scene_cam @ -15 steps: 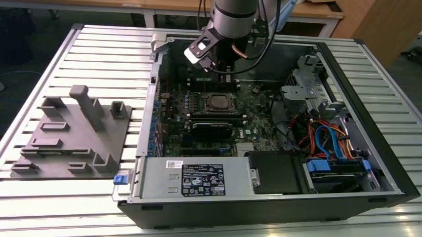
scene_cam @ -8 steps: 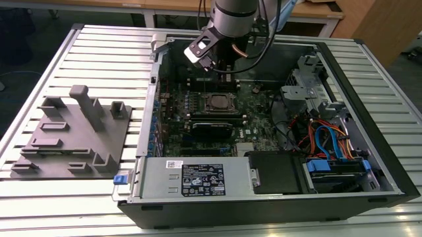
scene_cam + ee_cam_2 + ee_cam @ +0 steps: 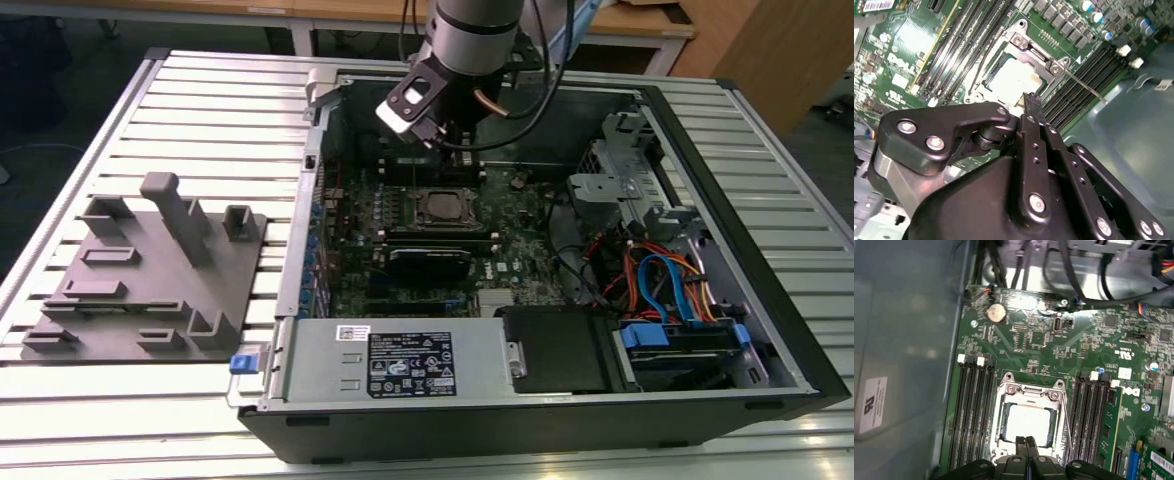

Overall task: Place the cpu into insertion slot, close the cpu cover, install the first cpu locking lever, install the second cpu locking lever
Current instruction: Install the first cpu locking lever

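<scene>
The cpu (image 3: 1028,422) lies flat in the insertion slot (image 3: 1002,416) on the green board, its silvery top showing. The cpu cover (image 3: 1030,391) lies down around it as a silver frame. One thin locking lever (image 3: 1085,86) runs along one side of the slot, and its end sticks out over the memory slots. My gripper (image 3: 1026,442) hovers just above the slot's edge, shut, with its fingertips (image 3: 1030,101) pressed together and nothing between them. In the exterior view the gripper (image 3: 454,140) hangs inside the open case, just behind the slot (image 3: 441,207).
Long black memory slots (image 3: 974,410) flank the socket on both sides. A black card (image 3: 430,262) sits in front of it. The power supply (image 3: 400,362), a drive cage with cables (image 3: 667,290) and the case walls (image 3: 314,170) hem the board in. A grey fixture tray (image 3: 147,285) lies on the exterior view's left.
</scene>
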You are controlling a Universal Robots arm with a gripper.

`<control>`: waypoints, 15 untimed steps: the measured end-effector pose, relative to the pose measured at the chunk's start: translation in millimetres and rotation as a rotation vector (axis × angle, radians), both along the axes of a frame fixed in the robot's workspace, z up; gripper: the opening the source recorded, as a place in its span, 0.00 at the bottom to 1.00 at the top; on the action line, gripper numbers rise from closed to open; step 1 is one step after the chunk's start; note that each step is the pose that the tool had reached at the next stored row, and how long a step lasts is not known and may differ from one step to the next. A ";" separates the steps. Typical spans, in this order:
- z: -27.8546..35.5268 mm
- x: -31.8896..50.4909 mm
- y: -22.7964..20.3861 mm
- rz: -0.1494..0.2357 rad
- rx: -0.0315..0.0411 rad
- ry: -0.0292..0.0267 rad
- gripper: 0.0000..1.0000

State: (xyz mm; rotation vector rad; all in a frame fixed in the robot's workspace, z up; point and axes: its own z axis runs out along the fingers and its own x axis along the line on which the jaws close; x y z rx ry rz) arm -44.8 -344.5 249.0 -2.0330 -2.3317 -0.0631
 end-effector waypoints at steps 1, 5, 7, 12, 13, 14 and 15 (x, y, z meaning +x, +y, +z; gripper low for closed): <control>-0.1 -1.0 0.0 0.005 0.0002 -0.0001 0.11; 0.0 -3.2 0.0 0.009 0.0000 0.0000 0.11; 0.0 -3.2 0.0 0.009 0.0000 0.0001 0.11; 0.0 -3.2 0.0 0.009 0.0000 0.0000 0.11; 0.0 -3.2 0.0 0.009 0.0000 0.0001 0.11; 0.0 -3.2 0.0 0.009 0.0000 0.0001 0.11; 0.0 -3.2 0.0 0.009 0.0000 0.0001 0.11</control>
